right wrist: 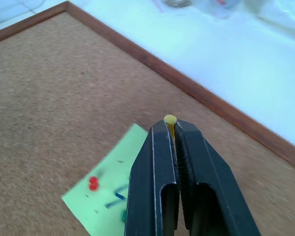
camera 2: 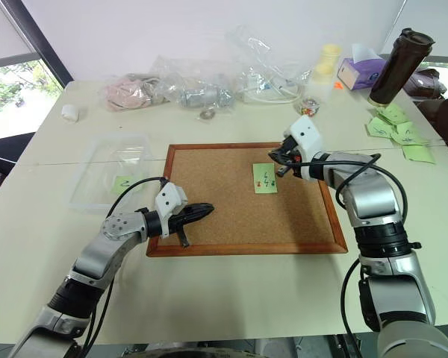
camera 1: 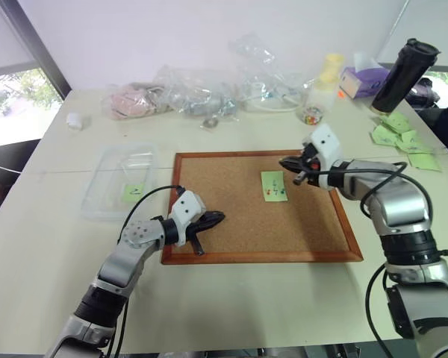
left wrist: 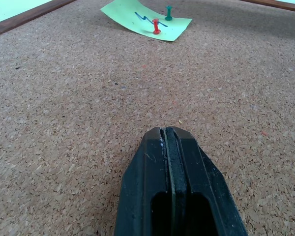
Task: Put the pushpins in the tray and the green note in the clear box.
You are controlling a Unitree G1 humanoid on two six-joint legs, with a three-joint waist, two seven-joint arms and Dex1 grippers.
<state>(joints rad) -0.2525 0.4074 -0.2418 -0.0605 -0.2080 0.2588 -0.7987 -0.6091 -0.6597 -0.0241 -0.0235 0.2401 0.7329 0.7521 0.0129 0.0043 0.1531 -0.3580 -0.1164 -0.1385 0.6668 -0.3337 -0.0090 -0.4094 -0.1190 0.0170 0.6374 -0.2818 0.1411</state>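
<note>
Right gripper [right wrist: 170, 129] is clamped on a yellow pushpin [right wrist: 169, 119], whose head pokes out between the closed fingertips; it hangs above the corkboard [camera 1: 231, 224], just off the green note [camera 1: 273, 186] toward 3 o'clock. Left gripper [camera 1: 218, 217] is fully closed on nothing, low over the cork near the board's 8 o'clock corner.

The green note lies on the cork toward 1 o'clock of centre, with 2 pushpins in it: 1 red [left wrist: 157, 27], 1 green [left wrist: 168, 13]. The clear box [camera 1: 104, 179] sits off the board at 9 o'clock, with a green slip [camera 1: 133, 192] inside. The tray, a small clear dish of coloured pushpins, sits among the clutter at 12 o'clock.

Judgement: the yellow pin looks pulled and needs carrying to the tray. Recommend keeping the grip firm, travelling level, and releasing only low over the dish so the pin cannot bounce. The 2 remaining pins should come straight up, or the note may tear.
</note>
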